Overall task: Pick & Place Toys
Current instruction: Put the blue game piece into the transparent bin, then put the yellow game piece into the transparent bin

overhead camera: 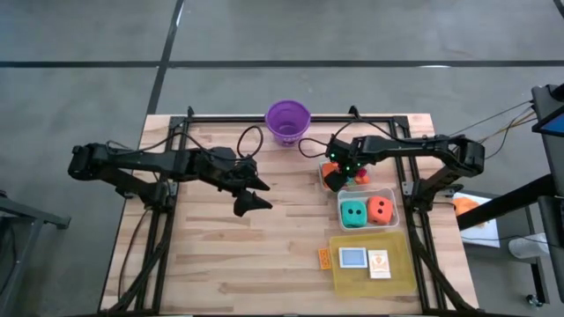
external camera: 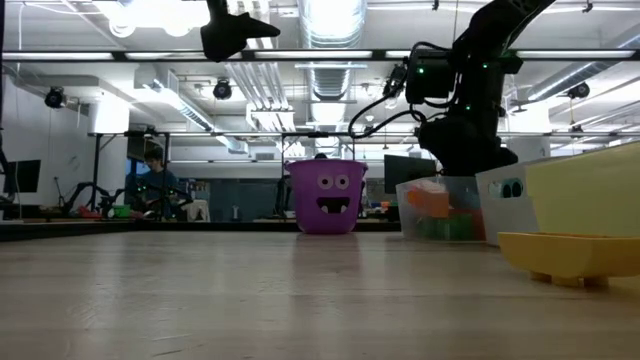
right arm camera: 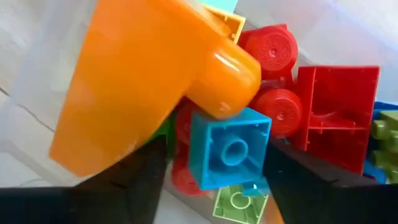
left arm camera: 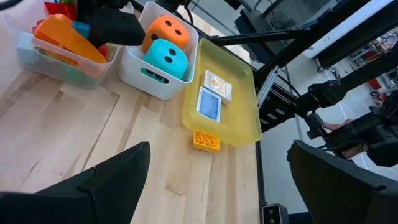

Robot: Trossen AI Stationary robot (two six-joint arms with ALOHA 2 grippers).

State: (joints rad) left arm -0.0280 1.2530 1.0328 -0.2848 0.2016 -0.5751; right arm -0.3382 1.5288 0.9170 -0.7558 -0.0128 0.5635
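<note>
Blue block (right arm camera: 231, 148) sits between the right gripper (right arm camera: 211, 180) fingers, jaws parted, not clamped; gripper is down in the clear tub (overhead camera: 359, 179) at 2 o'clock on the table (pick step, I judge); next: close squarely, lift; left gripper (overhead camera: 249, 195) hovers wide open, empty, mid-table.

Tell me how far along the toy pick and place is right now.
Mostly sorted, it seems: the dice share one clear tub, cards lie in the yellow tray, and blocks fill the other tub. In hand: the right pincer is down among those blocks, around a blue block, grip uncertain. Left: one orange brick on the table. The left pincer hangs open mid-table.
</note>
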